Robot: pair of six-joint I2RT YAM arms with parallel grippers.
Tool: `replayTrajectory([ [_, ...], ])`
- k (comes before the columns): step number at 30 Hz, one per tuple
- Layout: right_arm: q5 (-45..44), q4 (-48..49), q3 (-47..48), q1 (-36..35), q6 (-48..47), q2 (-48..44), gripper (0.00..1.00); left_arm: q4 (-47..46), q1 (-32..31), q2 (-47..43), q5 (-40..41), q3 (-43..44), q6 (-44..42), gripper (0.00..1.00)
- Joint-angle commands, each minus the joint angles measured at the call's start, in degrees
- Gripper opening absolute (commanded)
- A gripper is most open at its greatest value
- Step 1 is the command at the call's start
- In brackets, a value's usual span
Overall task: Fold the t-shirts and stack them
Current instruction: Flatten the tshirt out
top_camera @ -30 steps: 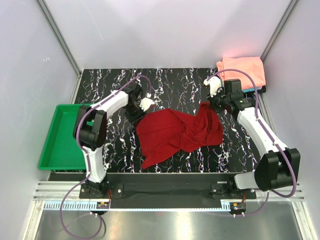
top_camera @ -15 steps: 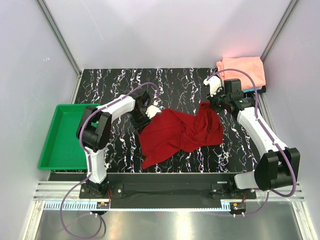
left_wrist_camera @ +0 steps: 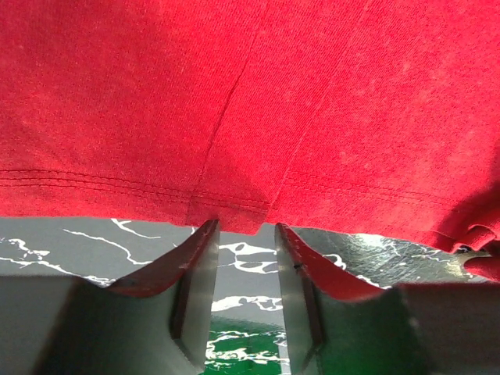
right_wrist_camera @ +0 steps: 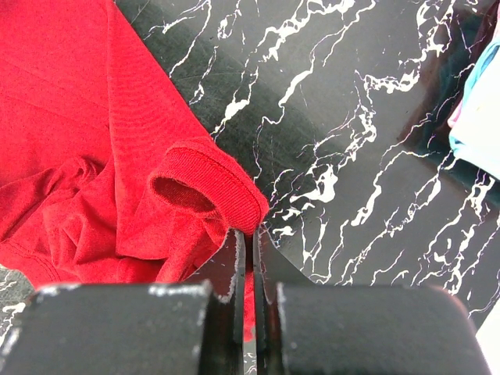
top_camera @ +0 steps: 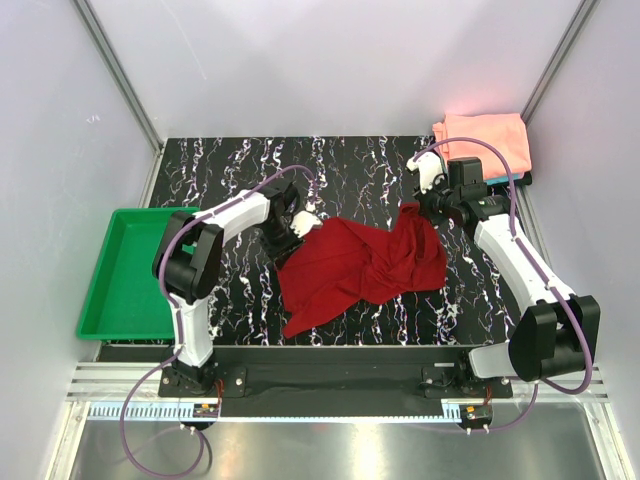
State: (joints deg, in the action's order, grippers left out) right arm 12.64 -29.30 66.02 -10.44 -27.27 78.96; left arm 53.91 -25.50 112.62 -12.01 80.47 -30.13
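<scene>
The dark red t-shirt (top_camera: 355,265) lies crumpled in the middle of the black marbled table. My left gripper (top_camera: 298,225) is at its upper left edge. In the left wrist view it (left_wrist_camera: 244,226) is open, with the shirt's hem (left_wrist_camera: 226,211) right at the fingertips and no cloth between the jaws. My right gripper (top_camera: 420,205) is shut on the red shirt beside its ribbed collar (right_wrist_camera: 211,187); a thin strip of red cloth shows between the jaws (right_wrist_camera: 250,234). The folded salmon-pink t-shirt (top_camera: 482,140) lies at the back right corner, with a teal edge (top_camera: 508,180) showing under it.
A green plastic tray (top_camera: 125,270) stands off the table's left side. Grey walls and metal posts close in the back and sides. A light teal cloth edge (right_wrist_camera: 480,117) shows at the right of the right wrist view.
My left gripper has moved right, up to the red shirt's left edge, then held still. The right arm and the shirt have barely moved.
</scene>
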Motion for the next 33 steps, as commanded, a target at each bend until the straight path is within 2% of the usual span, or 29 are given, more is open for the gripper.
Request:
replayTrajectory([
  [1,-0.78,3.02,1.48,-0.11,-0.68,-0.03,0.0,-0.38,-0.26,0.41,-1.79,-0.48,0.51,0.41],
  [8,-0.87,3.11,2.18,-0.11,-0.68,0.41,0.0,-1.17,-0.34,2.96,-1.0,-0.75,0.95,0.39],
  [14,-0.69,3.28,2.45,-0.11,-0.42,0.67,0.0,-1.27,-0.26,2.09,-1.08,-0.66,1.13,0.27],
  [22,-1.3,3.9,3.5,-0.11,-0.77,0.32,0.0,2.25,0.27,-1.96,-1.35,1.79,0.34,0.03],
  [23,-1.39,3.9,3.59,-0.2,-0.94,0.41,0.0,3.73,0.62,-2.92,-1.17,3.02,-0.01,0.0],
  [28,-4.64,5.65,3.68,-0.11,-1.3,-0.3,0.0,8.04,2.64,-6.0,1.99,11.01,-3.0,0.0],
  [33,-5.09,5.83,4.29,-0.02,0.46,-2.22,0.0,14.28,5.28,-6.62,3.48,26.83,-3.53,0.0],
])
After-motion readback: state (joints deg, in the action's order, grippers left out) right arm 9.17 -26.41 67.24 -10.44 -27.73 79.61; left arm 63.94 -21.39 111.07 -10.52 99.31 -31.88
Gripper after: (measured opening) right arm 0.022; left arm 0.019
